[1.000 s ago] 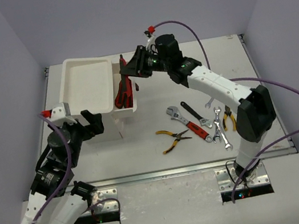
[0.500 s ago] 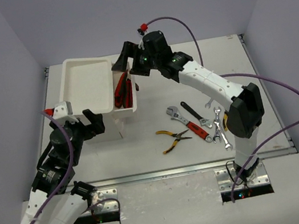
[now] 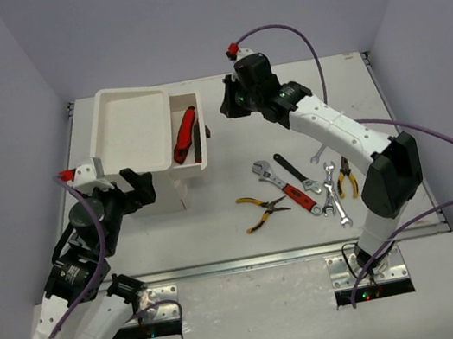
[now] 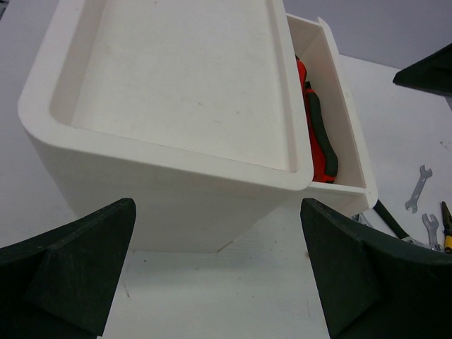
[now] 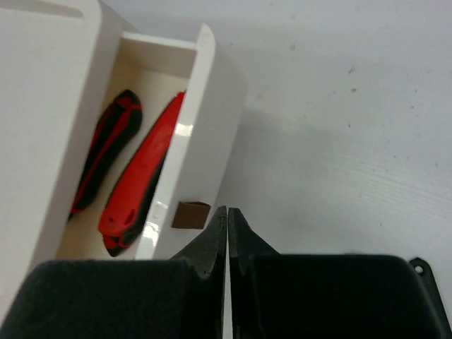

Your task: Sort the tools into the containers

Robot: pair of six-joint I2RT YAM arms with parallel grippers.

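Observation:
The white box (image 3: 130, 132) with a tray top stands at the back left, its top drawer (image 3: 202, 143) pulled out to the right. Red-and-black cutters (image 3: 184, 135) lie in that drawer, also in the right wrist view (image 5: 134, 187) and the left wrist view (image 4: 319, 138). My right gripper (image 3: 226, 106) is shut and empty, just right of the drawer; its tips (image 5: 227, 212) hang near the drawer's dark-red knob (image 5: 191, 215). My left gripper (image 3: 142, 187) is open and empty at the box's near side (image 4: 176, 205).
Loose tools lie on the table right of centre: yellow-handled pliers (image 3: 261, 207), a red-handled adjustable wrench (image 3: 287, 187), a black wrench (image 3: 295, 172), silver spanners (image 3: 330, 191) and a second pair of pliers (image 3: 345, 179). Spanners also show in the left wrist view (image 4: 419, 187).
My right gripper held the cutters over the drawer, let them go into it, then drew back to the right and shut. The left arm stayed in place.

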